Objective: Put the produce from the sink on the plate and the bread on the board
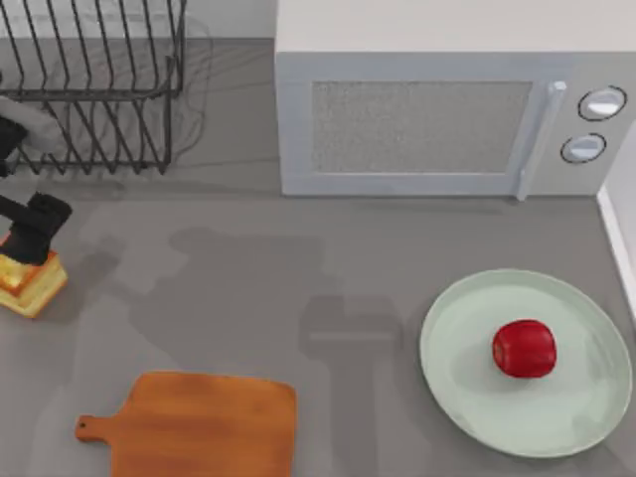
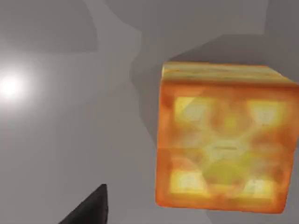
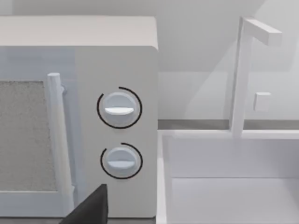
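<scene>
The bread (image 1: 30,286), a small cube with pale yellow sides and a toasted orange top, sits at the table's far left. My left gripper (image 1: 34,231) hangs right over it and covers part of its top. In the left wrist view the bread (image 2: 223,140) is close below. The board (image 1: 204,425), orange-brown with a short handle, lies at the front left with nothing on it. The red produce (image 1: 524,349) rests on the pale green plate (image 1: 467,393) at the right. My right gripper (image 3: 89,208) faces the microwave's knobs, beside the sink (image 3: 233,191).
A white microwave (image 1: 437,109) stands along the back, with its knobs (image 3: 119,108) at its right end. A black wire dish rack (image 1: 94,89) stands at the back left. The white sink's edge (image 1: 618,229) runs down the right side, and a white faucet (image 3: 243,74) rises behind the basin.
</scene>
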You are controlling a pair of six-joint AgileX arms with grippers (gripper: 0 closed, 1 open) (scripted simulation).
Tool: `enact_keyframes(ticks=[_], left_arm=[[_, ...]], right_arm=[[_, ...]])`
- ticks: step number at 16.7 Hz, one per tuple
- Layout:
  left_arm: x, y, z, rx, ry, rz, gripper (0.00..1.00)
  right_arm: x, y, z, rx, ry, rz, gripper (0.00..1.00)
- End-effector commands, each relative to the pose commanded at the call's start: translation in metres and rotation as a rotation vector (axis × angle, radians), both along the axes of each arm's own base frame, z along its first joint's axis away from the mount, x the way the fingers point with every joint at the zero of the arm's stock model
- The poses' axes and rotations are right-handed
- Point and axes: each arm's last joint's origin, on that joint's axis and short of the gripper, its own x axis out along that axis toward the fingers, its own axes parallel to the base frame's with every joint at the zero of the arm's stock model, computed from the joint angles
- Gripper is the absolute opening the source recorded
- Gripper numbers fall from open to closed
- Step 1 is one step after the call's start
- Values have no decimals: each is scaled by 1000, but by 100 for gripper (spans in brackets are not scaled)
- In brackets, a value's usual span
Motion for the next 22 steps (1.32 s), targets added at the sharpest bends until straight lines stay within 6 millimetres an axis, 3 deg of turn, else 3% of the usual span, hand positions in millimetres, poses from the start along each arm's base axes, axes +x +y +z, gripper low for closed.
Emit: enact_keyframes(ticks=[4,10,18,22], left_arm=[[17,1,-17,-3,99,-35,100],[18,0,-19,-3,103,-39,100],[19,1,-84,-4,101,-36,100],[18,2,-88,-4,103,-37,100]], right_arm=[[0,0,0,0,0,0,100],[0,0,0,0,0,0,100],[0,0,0,0,0,0,100],[0,0,0,0,0,0,100]])
